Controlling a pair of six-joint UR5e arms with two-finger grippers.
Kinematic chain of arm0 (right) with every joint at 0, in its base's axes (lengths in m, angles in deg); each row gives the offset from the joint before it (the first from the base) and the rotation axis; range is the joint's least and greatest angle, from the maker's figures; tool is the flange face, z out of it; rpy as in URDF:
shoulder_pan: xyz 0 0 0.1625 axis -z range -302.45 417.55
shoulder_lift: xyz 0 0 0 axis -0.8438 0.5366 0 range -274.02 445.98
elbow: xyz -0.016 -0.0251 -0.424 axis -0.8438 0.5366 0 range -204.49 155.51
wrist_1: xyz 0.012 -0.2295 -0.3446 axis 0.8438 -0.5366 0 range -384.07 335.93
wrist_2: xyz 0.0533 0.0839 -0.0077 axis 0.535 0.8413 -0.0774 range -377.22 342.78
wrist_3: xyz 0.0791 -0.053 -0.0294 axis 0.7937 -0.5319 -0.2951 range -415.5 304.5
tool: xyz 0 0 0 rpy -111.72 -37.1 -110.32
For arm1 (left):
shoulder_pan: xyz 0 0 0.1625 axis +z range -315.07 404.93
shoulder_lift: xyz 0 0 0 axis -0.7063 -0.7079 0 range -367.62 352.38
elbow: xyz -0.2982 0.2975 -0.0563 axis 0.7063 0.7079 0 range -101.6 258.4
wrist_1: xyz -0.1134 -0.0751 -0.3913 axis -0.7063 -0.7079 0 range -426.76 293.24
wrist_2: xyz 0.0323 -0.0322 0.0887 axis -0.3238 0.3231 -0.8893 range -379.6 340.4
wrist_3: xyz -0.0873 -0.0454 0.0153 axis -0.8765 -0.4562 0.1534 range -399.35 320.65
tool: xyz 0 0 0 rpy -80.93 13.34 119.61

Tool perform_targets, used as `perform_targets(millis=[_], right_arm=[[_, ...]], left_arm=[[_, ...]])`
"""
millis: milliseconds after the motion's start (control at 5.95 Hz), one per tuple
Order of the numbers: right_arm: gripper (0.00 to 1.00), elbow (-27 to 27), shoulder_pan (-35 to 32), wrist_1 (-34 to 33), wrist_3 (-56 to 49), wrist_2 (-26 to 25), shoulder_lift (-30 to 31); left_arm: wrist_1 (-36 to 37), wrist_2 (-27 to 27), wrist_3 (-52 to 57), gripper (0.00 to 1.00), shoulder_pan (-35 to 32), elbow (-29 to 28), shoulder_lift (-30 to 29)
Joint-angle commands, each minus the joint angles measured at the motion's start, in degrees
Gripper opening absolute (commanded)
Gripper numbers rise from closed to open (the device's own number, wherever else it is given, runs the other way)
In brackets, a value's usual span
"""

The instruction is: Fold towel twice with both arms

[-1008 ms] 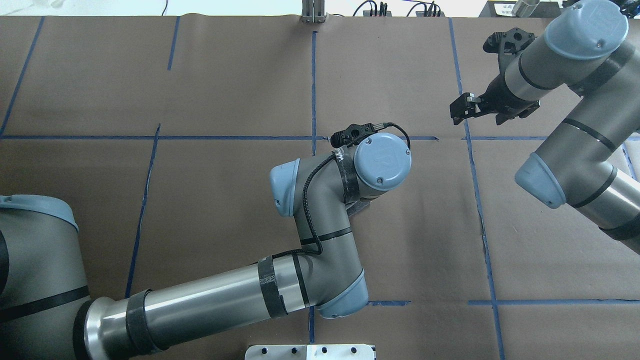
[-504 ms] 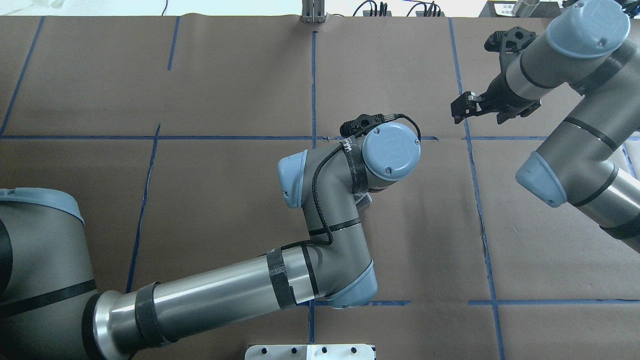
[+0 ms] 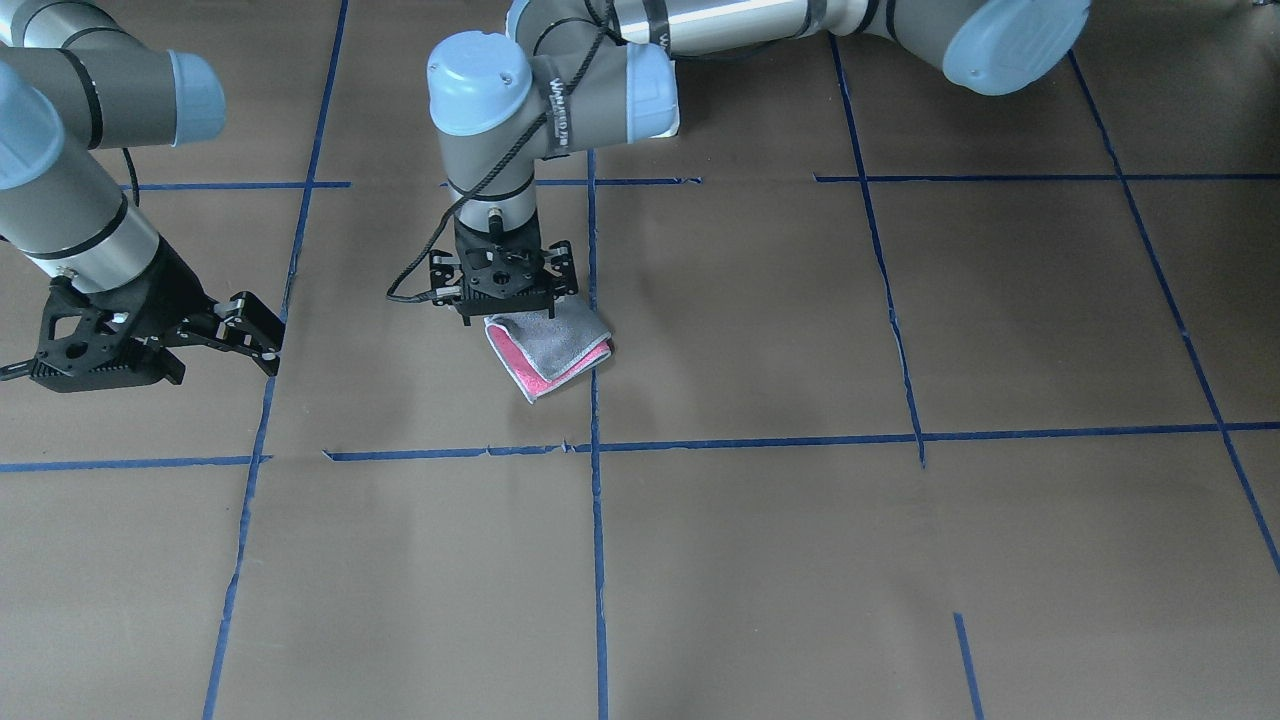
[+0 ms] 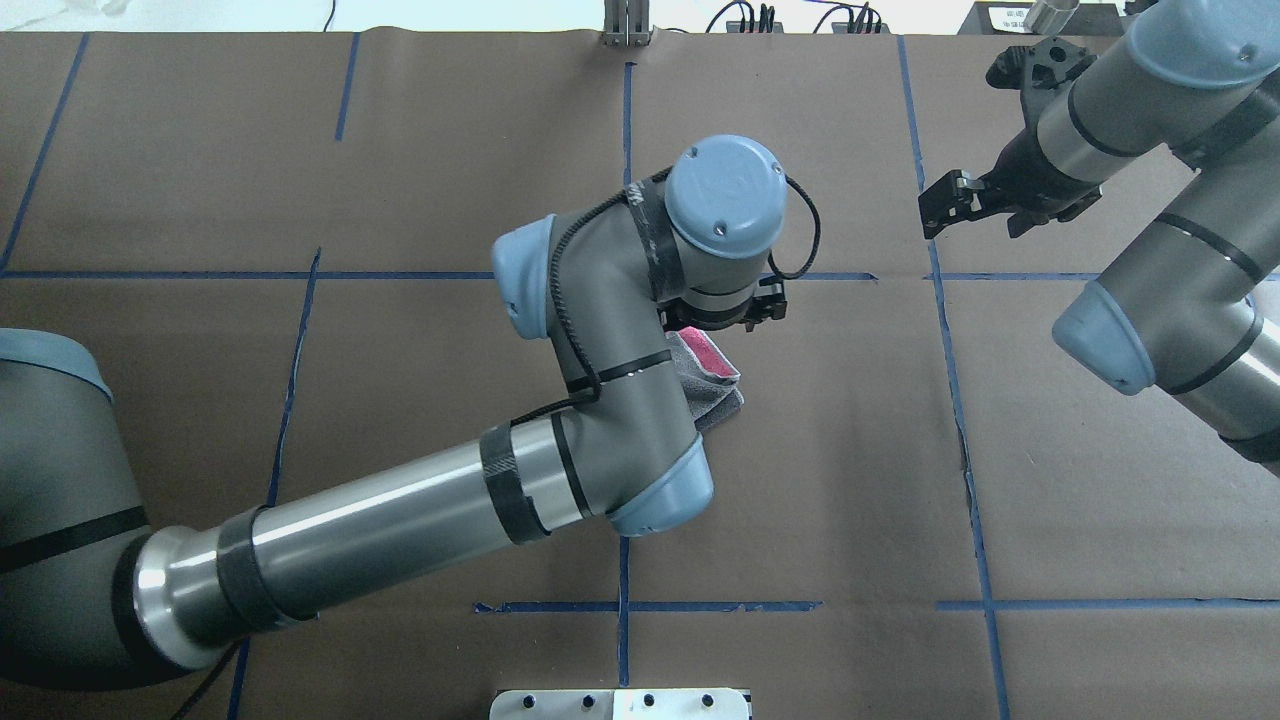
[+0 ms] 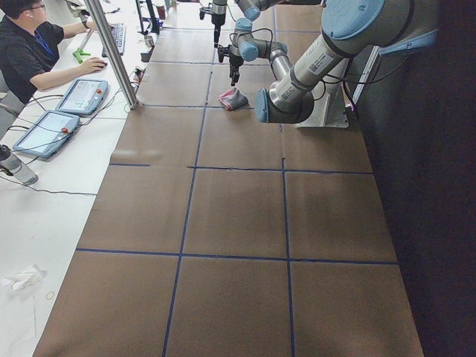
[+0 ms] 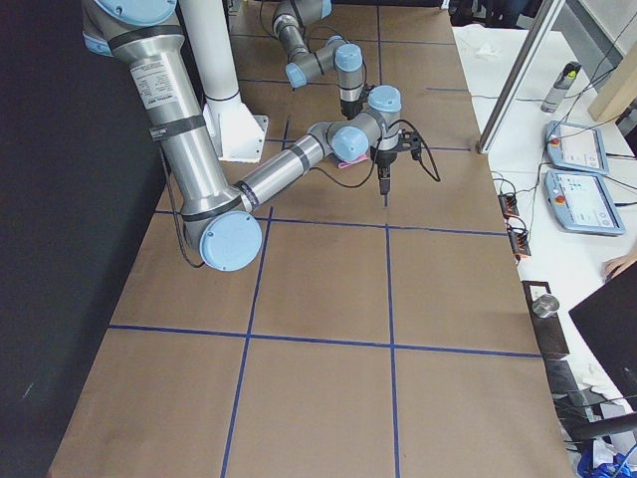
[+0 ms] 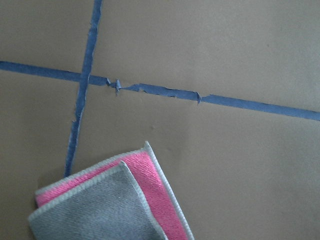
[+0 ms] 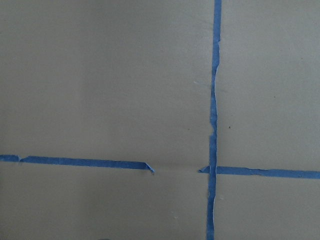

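Note:
The towel (image 3: 552, 348) lies folded on the brown table, grey face up with a pink layer showing along its edge. It also shows in the overhead view (image 4: 712, 378) and the left wrist view (image 7: 112, 205). My left gripper (image 3: 507, 300) points straight down over the towel's edge. Its side links stand spread wide, so it reads as open; its fingertips are hidden behind the camera mount. The left arm covers part of the towel in the overhead view, where the gripper (image 4: 750, 308) barely shows. My right gripper (image 3: 258, 333) is open and empty, well away from the towel (image 4: 937, 203).
The table is covered in brown paper with a grid of blue tape lines (image 3: 592, 440). A white base plate (image 4: 620, 703) sits at the robot's edge. An operator (image 5: 33, 52) sits with tablets beyond the far side of the table.
My left wrist has swung away from the robot, and the folded towel now shows beside the forearm. The right gripper has drifted slightly up and right in the overhead view.

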Motion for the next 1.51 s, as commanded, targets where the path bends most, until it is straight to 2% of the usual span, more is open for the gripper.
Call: perform_targets(millis=[0,168,336,504,672,840,1008,1176,1345], right_arm=[[1.0,0.0,-5.0,0.0,-9.8,1.8,4.3],[1.0,0.0,-10.0,-0.2,-18.8,5.6,8.6],[1.0,0.1,-14.7,-0.1,-27.7,6.5,13.1],[1.0,0.0,-18.7,0.1,-35.4,7.6,17.4],[1.0,0.0,-23.1,0.1,-43.3,8.4,21.8],[1.0,0.2,-27.4,0.0,-48.9,8.4,25.4],[1.0,0.3,-29.9,0.1,-49.4,8.9,28.7],[1.0,0.9,-30.7,0.3,-49.0,9.5,31.5],[1.0,2.3,-31.8,0.3,-49.0,9.6,32.8]], left_arm=[[8.2,6.6,14.4,1.0,-6.1,17.3,12.8],[8.2,7.5,22.2,1.0,-10.0,25.8,22.5],[8.3,12.8,32.6,1.0,-16.1,31.5,30.2],[8.2,17.2,42.9,1.0,-22.3,34.2,37.3],[8.0,20.6,58.4,1.0,-30.4,34.1,44.4],[8.2,26.2,69.8,1.0,-40.4,32.3,49.5],[8.1,28.1,78.3,1.0,-47.1,29.1,53.2],[8.0,28.4,84.8,1.0,-51.1,25.1,55.9],[7.7,28.7,85.3,1.0,-52.5,24.1,59.3]])
